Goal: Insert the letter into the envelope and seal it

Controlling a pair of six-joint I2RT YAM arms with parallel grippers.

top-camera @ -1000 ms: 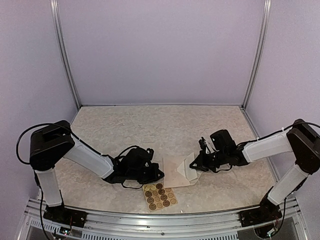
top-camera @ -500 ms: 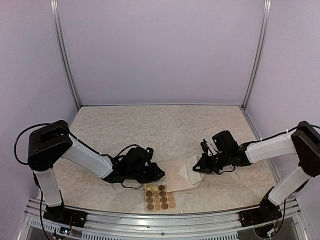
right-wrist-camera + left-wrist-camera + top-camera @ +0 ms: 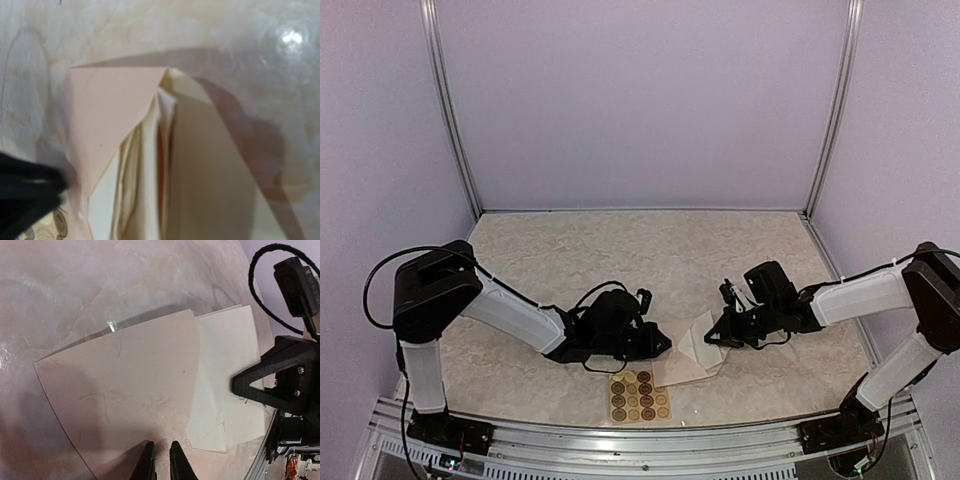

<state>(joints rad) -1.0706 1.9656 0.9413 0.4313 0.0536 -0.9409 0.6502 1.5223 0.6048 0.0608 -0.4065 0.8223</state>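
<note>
The tan envelope (image 3: 678, 352) (image 3: 120, 375) lies flat between both arms. A white folded letter (image 3: 227, 385) (image 3: 701, 333) sticks out of its right side. My left gripper (image 3: 658, 346) (image 3: 160, 452) rests low at the envelope's left edge, its fingertips (image 3: 148, 456) a narrow gap apart with nothing between them. My right gripper (image 3: 714, 337) (image 3: 250, 385) is at the letter's right end, shut on it. In the right wrist view cream paper folds (image 3: 150, 170) run up toward the camera and hide the jaws. A tan triangular flap (image 3: 107, 117) lies to their left.
A tan sheet of round brown stickers (image 3: 638, 394) (image 3: 56, 220) lies just in front of the envelope, near the table's front rail (image 3: 640, 440). The marbled tabletop (image 3: 640, 250) stretches back to the walls.
My left arm has slid right up to the envelope's edge, and its jaws have parted slightly. The envelope and the right gripper have shifted a little to the right.
</note>
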